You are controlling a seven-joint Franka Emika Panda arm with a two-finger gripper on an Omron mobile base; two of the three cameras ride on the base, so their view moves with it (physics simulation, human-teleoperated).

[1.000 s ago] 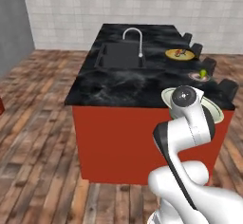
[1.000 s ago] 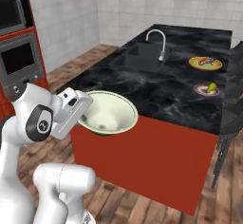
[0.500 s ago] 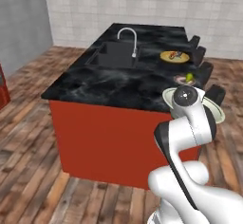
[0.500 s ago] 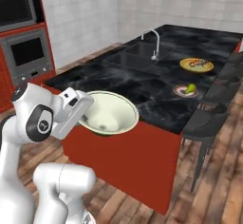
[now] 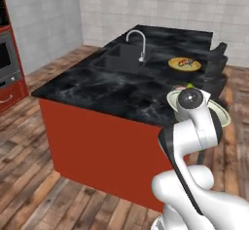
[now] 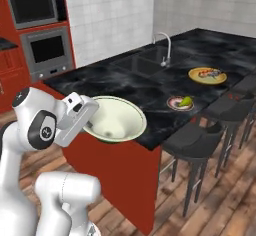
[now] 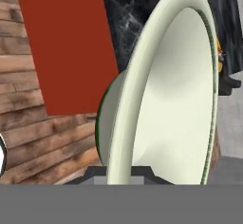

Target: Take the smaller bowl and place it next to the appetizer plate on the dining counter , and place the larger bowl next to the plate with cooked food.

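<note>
We carry larger bowl [image 6: 114, 120], gripper [image 7: 118, 171] clamped on its rim, level, off bench [image 6: 125, 87] near corner; cooked-food plate [image 6: 207, 75] far side.

Dining counter [image 6: 125, 87] — black marble top on a red base, as I see it from both base cameras.

Inset sink [image 6: 141, 65] with curved faucet [image 6: 163, 47] set in the top. The plate with cooked food [image 6: 207, 74] — yellow, orange-red food on it — rests toward the far end; the appetizer plate [image 6: 180, 102] sits nearer me by the stool-side edge, apart from it. Dark stools [image 6: 195, 142] stand on the wooden floor [image 5: 29, 175] alongside.
</note>
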